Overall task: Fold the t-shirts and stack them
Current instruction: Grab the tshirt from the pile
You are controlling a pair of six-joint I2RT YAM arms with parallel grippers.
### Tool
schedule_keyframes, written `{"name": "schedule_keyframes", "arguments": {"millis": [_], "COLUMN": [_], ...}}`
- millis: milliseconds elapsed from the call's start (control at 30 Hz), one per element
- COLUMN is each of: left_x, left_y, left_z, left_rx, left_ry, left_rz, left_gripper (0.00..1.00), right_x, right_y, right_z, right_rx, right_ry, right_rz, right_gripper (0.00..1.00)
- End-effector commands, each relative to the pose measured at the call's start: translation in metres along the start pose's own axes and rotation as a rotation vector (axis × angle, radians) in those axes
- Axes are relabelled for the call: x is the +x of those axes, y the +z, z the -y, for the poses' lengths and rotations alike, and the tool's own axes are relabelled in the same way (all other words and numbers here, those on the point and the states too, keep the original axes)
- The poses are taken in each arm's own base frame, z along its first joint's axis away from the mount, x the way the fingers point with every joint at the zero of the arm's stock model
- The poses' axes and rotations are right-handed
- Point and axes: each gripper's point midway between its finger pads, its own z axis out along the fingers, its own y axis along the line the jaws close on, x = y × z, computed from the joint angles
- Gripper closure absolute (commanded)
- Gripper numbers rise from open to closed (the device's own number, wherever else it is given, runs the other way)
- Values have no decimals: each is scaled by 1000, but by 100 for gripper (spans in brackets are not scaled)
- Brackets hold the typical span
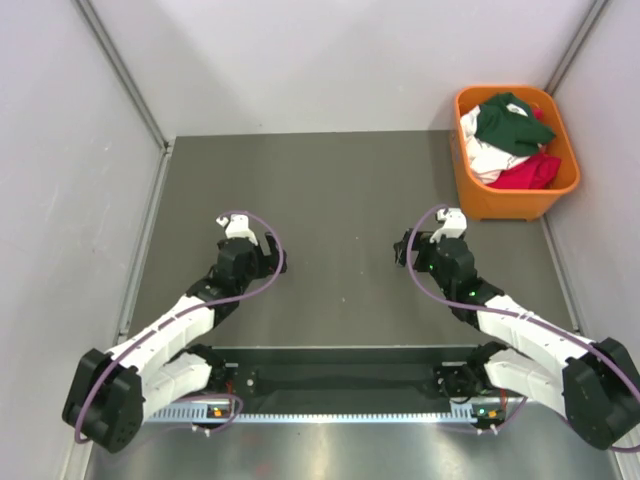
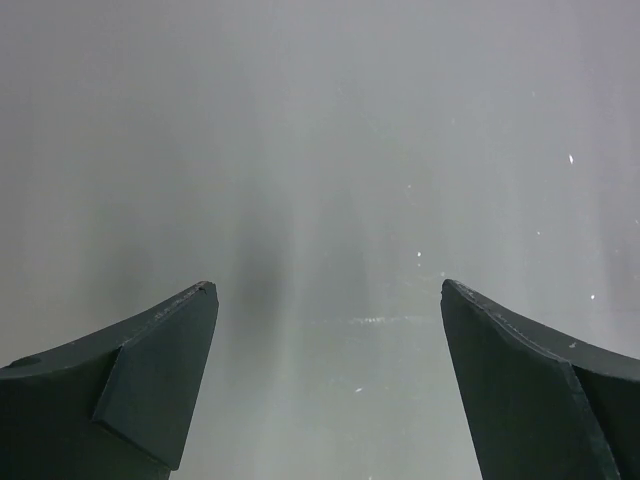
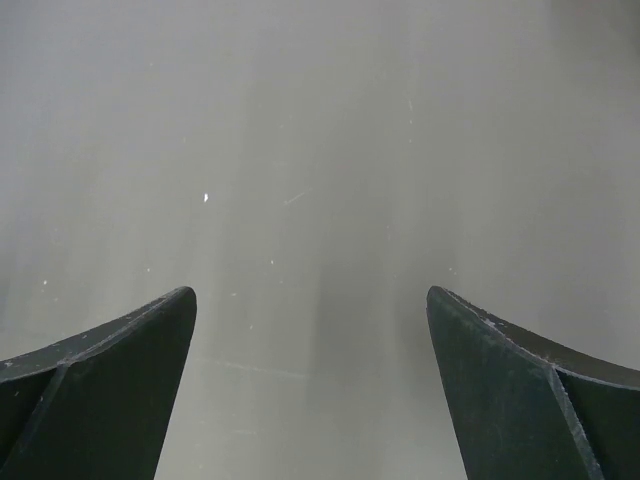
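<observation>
Well, my t-shirts [image 1: 510,120] sit bunched in the orange basket [image 1: 505,205], far-right of both arms. The right gripper [image 1: 452,218] is clearly nearer than the left gripper [image 1: 238,224], and both are spread and empty.

Orange bin [image 1: 505,204], grey table [image 1: 340,200]

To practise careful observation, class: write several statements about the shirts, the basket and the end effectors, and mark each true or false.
1. The shirts sit in an orange basket. True.
2. The left end effector grips the green shirt. False: it is open and empty, and that shirt is in the basket.
3. The right end effector is open. True.
4. A folded shirt lies in the middle of the table. False: no shirt lies on it.
</observation>
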Motion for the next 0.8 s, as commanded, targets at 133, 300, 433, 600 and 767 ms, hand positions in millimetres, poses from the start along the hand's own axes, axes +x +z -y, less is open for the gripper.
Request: {"name": "schedule_keyframes", "arguments": {"millis": [133,300,433,600,767], "left_x": [-17,-14,-15,-12,-8], "left_y": [2,3,2,5,6], "left_z": [16,14,16,16,16], "left_rx": [56,50,62,61,61], "left_ry": [0,9,6,5,3], "left_rz": [40,28,34,16,2], "left_gripper": [2,2,2,2,2], "right_x": [-13,-29,-86,-172,-235], "right_y": [1,2,-14,-27,-24], "right_z": [-2,1,12,51,131], "right_rx": [5,82,194,277,430], "right_ry": [15,5,46,193,310], "right_rz": [51,10,59,124,191], "right_gripper": [0,7,14,15,16]}}
